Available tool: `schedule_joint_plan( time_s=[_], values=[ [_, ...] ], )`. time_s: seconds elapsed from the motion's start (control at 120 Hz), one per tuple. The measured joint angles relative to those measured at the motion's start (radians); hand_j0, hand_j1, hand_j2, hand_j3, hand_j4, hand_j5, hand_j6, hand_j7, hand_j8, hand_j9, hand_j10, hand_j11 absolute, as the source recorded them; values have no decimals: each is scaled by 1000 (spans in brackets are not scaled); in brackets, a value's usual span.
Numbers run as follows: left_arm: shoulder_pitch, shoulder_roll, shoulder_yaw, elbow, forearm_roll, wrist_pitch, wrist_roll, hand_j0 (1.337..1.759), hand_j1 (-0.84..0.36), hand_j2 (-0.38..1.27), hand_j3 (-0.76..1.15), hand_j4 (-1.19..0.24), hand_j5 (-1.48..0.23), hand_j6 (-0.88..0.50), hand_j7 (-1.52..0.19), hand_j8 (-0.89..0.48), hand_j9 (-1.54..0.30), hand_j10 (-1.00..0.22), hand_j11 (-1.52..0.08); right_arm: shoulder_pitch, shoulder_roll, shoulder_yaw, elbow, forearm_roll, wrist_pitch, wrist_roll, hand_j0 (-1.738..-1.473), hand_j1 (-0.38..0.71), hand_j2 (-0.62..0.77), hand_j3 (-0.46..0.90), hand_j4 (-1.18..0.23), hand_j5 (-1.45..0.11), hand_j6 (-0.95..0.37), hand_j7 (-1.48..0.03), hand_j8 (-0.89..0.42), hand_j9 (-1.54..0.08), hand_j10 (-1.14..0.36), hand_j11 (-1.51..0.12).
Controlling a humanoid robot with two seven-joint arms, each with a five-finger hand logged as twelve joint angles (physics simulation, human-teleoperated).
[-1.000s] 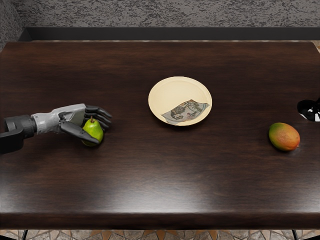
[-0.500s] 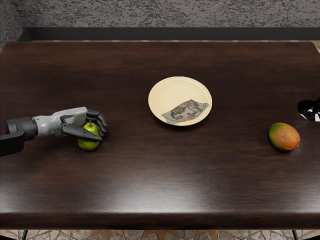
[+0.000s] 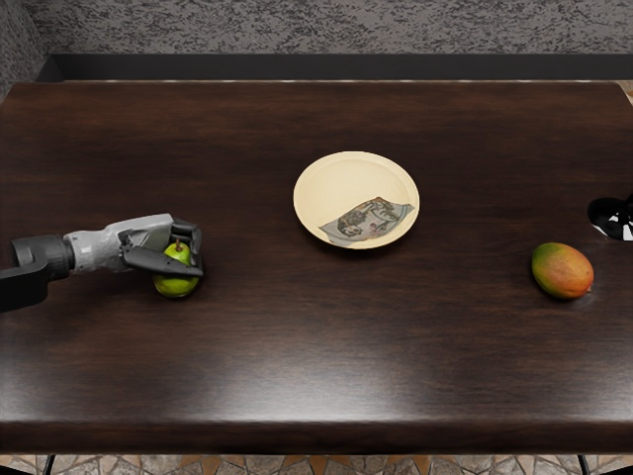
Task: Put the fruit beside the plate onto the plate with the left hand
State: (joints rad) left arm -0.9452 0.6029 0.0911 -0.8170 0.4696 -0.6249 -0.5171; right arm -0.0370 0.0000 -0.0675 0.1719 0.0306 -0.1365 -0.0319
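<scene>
A green pear [image 3: 176, 286] stands on the dark table [image 3: 316, 376], far left of the plate. My left hand [image 3: 184, 253] reaches in from the left edge and is shut on the pear, fingers wrapped over its top and thumb across its front. The cream plate [image 3: 336, 170] sits at the table's middle, with a patterned patch on its lower right part. A red-green mango [image 3: 562, 270] lies at the right, well apart from the plate. A small dark shiny object shows at the right edge.
The table's back edge meets a dark wall strip. Bare dark wood lies between the pear and the plate. The table's front edge runs along the bottom of the view.
The left hand's fingers have curled tighter over the pear. Hand and pear have shifted slightly left and down. Plate and mango have not moved.
</scene>
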Motion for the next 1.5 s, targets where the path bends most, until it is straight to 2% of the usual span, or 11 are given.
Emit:
schedule_joint_plan(
  time_s=[0.208, 0.217, 0.267, 0.358, 0.375, 0.558, 0.7, 0.892, 1.208, 1.333, 1.5],
  values=[
    [-15, 9, -7, -4, 16, 10, -1, 1636, -497, 55, 0, -795, -1238, -769, -1242, -537, -1216, -341, -1198, 0, 0, 0, 0, 0, 0, 0, -1658, -314, -6, 0, -30, -38, -30, -38, -29, -38, -29, -38],
    [-16, 8, -7, -4, 17, 12, -1, 1636, -498, 56, 0, -802, -1227, -772, -1230, -542, -1203, -380, -1199, 0, 0, 0, 0, 0, 0, 0, -1658, -314, -6, 0, -30, -38, -30, -38, -29, -38, -29, -38],
    [-23, 2, -8, -7, 18, 12, -1, 1635, -502, 54, 0, -804, -1231, -771, -1232, -538, -1211, -335, -1208, 0, 0, 0, 0, 0, 0, 0, -1658, -314, -6, 0, -29, -38, -30, -38, -29, -38, -29, -38],
    [-62, -2, -10, -14, 13, 13, -1, 1634, -503, 58, 0, -810, -1234, -770, -1231, -530, -1219, -324, -1210, 0, 0, 0, 0, 0, 0, 0, -1658, -314, -5, 0, -29, -38, -30, -38, -29, -38, -29, -38],
    [-70, -4, -11, -15, 10, 13, -1, 1634, -496, 43, 0, -812, -1231, -772, -1228, -546, -1216, -370, -1210, 0, 0, 0, 0, 0, 0, 0, -1658, -314, -5, 0, -29, -38, -30, -38, -29, -38, -29, -38],
    [-133, -52, -11, -21, -17, 15, -1, 1637, -457, 15, 0, -826, -1213, -791, -1210, -586, -1188, -417, -1208, 0, 0, 0, 0, 0, 0, 0, -1658, -314, -5, 0, -29, -38, -30, -38, -29, -38, -29, -38],
    [-183, -71, -8, -23, -48, 15, -1, 1637, -482, 31, 0, -834, -1203, -801, -1201, -588, -1192, -414, -1207, 0, 0, 0, 0, 0, 0, 0, -1658, -314, -5, 0, -29, -38, -30, -38, -29, -38, -29, -38],
    [-228, -152, -4, -22, -71, 16, 0, 1633, -519, 68, 0, -839, -1196, -815, -1192, -605, -1199, -419, -1219, 0, 0, 0, 0, 0, 0, 0, -1658, -314, -5, 0, -29, -38, -29, -38, -29, -38, -29, -38],
    [-305, -243, 9, -13, -83, 15, 3, 1629, -520, 80, 0, -835, -1208, -819, -1216, -587, -1211, -425, -1212, 0, 0, 0, 0, 0, 0, 0, -1658, -314, -5, 0, -29, -38, -29, -38, -29, -38, -29, -38],
    [-328, -320, 21, 17, -84, 15, 7, 1630, -516, 89, 0, -833, -1211, -819, -1224, -579, -1210, -407, -1209, 0, 0, 0, 0, 0, 0, 0, -1658, -314, -6, 0, -29, -38, -29, -38, -29, -38, -29, -38],
    [-356, -393, 27, 121, -81, 16, 13, 1629, -525, 106, 0, -839, -1200, -827, -1221, -589, -1214, -410, -1207, 0, 0, 0, 0, 0, 0, 0, -1658, -314, -6, 0, -29, -38, -29, -38, -29, -38, -29, -38]
  ],
)
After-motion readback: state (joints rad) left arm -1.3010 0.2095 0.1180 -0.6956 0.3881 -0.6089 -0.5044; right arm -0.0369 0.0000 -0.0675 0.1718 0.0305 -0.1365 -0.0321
